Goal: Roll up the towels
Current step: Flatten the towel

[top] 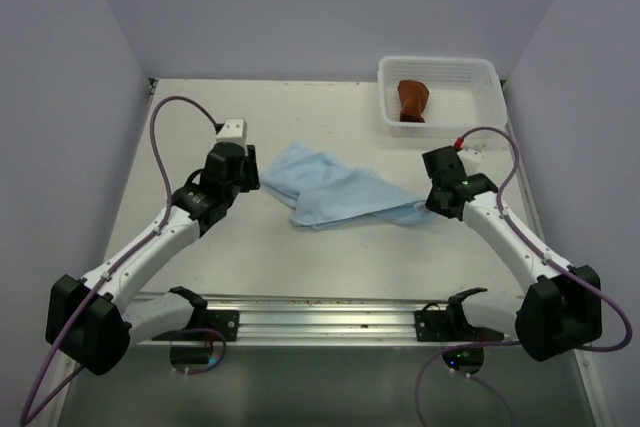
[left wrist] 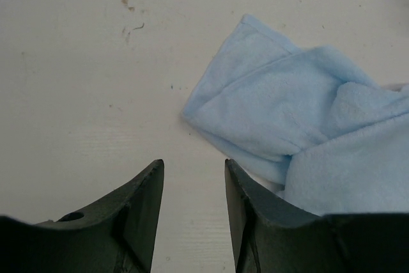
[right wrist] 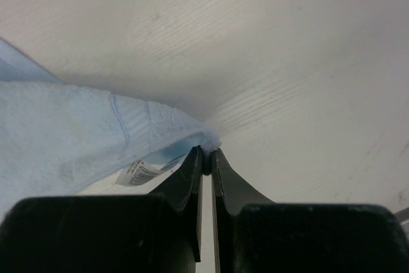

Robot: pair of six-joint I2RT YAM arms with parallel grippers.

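Observation:
A light blue towel (top: 335, 193) lies rumpled and partly folded in the middle of the table. My right gripper (top: 432, 205) is shut on its right corner (right wrist: 208, 140), holding that corner just off the table; a white label (right wrist: 139, 172) hangs under the cloth. My left gripper (top: 243, 185) stands open at the towel's left end, with bare table between its fingers (left wrist: 192, 187) and the towel (left wrist: 287, 119) just ahead and to the right. A rust brown-red towel (top: 411, 100) lies rolled in the white mesh basket (top: 490, 82) at the back right.
The basket stands against the back right corner. A metal rail (top: 330, 317) runs along the near edge between the arm bases. White walls close in the table on the left, the back and the right.

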